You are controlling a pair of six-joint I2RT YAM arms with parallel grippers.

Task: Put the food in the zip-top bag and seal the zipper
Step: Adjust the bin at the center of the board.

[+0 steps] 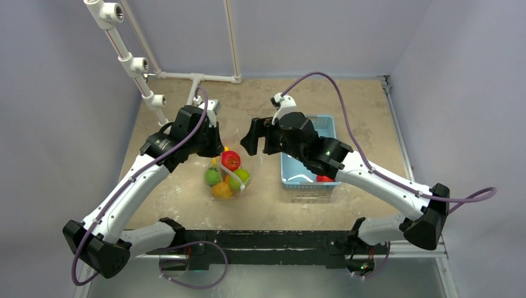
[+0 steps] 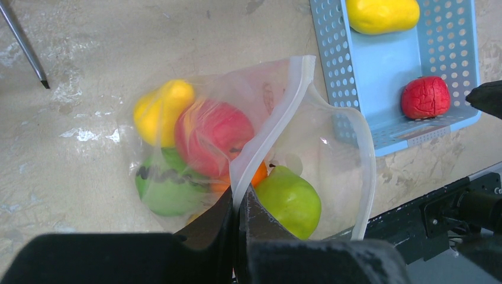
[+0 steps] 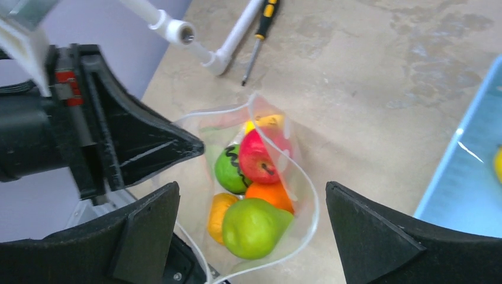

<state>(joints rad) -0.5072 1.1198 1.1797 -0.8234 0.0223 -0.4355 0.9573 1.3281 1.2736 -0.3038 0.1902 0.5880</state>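
Note:
The clear zip-top bag [image 1: 231, 180] lies between the arms with its mouth gaping. My left gripper [image 2: 238, 198] is shut on the whitish zipper [image 2: 278, 112] strip at the mouth edge. Inside the bag lie a green pear [image 3: 254, 228], a red apple [image 3: 260, 157], a dark-striped green fruit [image 3: 228, 171], an orange [image 3: 269, 195] and yellow pieces [image 2: 163, 109]. My right gripper [image 3: 253, 189] hangs open above the mouth with nothing between its fingers. A yellow fruit [image 2: 382, 15] and a red fruit [image 2: 425, 97] lie in the light-blue basket [image 2: 385, 65].
The basket [image 1: 291, 177] stands just right of the bag, under my right arm. A white pipe frame [image 1: 133, 62] runs along the back left. A screwdriver [image 3: 260, 29] lies on the table beyond the bag. The table's dark front rail [image 1: 267, 239] is near.

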